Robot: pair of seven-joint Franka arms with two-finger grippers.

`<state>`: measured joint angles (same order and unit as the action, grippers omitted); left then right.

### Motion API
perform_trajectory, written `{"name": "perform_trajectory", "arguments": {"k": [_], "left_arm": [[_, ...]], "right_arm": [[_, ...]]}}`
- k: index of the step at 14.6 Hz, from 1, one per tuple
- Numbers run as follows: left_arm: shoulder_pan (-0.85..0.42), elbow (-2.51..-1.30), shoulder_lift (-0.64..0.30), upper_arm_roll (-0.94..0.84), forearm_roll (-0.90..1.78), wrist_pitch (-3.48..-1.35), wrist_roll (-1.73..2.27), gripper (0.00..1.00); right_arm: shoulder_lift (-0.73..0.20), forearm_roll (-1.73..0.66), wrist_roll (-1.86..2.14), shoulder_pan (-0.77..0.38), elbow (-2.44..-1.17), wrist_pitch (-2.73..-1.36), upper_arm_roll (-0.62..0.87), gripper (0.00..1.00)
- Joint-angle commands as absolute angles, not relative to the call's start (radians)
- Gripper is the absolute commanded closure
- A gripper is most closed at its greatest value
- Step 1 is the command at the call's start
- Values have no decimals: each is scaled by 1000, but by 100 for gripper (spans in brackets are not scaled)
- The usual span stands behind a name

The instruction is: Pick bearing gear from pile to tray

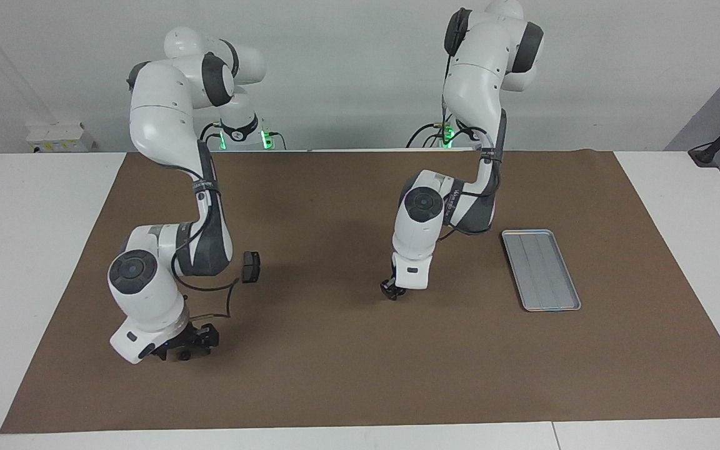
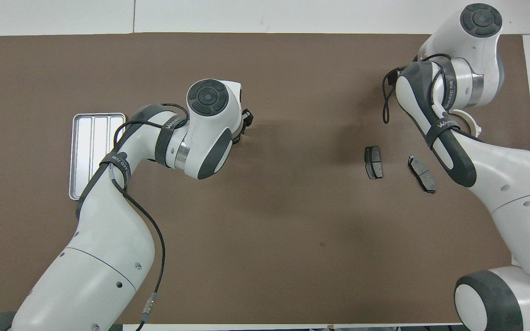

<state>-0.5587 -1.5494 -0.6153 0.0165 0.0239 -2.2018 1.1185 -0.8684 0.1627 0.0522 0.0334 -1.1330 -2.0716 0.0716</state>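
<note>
I have the right gripper (image 1: pixel 184 349) down at the mat (image 1: pixel 347 375), low in the facing view at the right arm's end of the table. Its jaws stand apart, astride a tiny black round piece (image 1: pixel 184 355). I take that piece for the bearing gear, and the low, straddling pose is there so that one squeeze will catch it. It is not yet clamped.

The rest of the pile lies higher in that frame: two dark grey pads (image 2: pixel 373 162) (image 2: pixel 422 174) and the white curved bracket (image 2: pixel 469 120), which the right arm partly covers.

The left gripper (image 1: pixel 390 291) hangs close over the mat at mid-frame, between the pile and the tray (image 1: pixel 510 234). It is partly open and closing, but I cannot tell whether anything is under it. I judge that it is closing there to grasp a part.

The tray has nothing in it, well apart from the gear, at the left arm's end.
</note>
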Motion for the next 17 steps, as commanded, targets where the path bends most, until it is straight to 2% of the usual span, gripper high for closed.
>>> {"name": "perform_trajectory", "arguments": {"k": [1,2,6,9,13,14,17], "left_arm": [[-581,-1577,-606,31,11,-2208,1141,94],[-583,-1575,-606,34,11,-2198,1141,100],[-568,-1552,-591,66,5,-2122,1131,100],[-505,-1647,-448,69,-3,-2060,1008,100],[-343,-1923,-180,69,-3,-2036,685,100],[-290,-1963,-149,69,-3,-2036,582,100],[-152,-1985,-140,69,-3,-2039,375,100]], "right_arm": [[-877,176,64,63,-1140,-2097,120,0],[-880,176,64,63,-1138,-2097,120,1],[-882,178,69,72,-1135,-2097,120,8],[-893,175,75,104,-1134,-2117,133,8],[-896,175,74,117,-1129,-2114,167,12],[-896,175,74,118,-1127,-2112,167,12],[-893,173,74,118,-1114,-2082,172,17]]}}
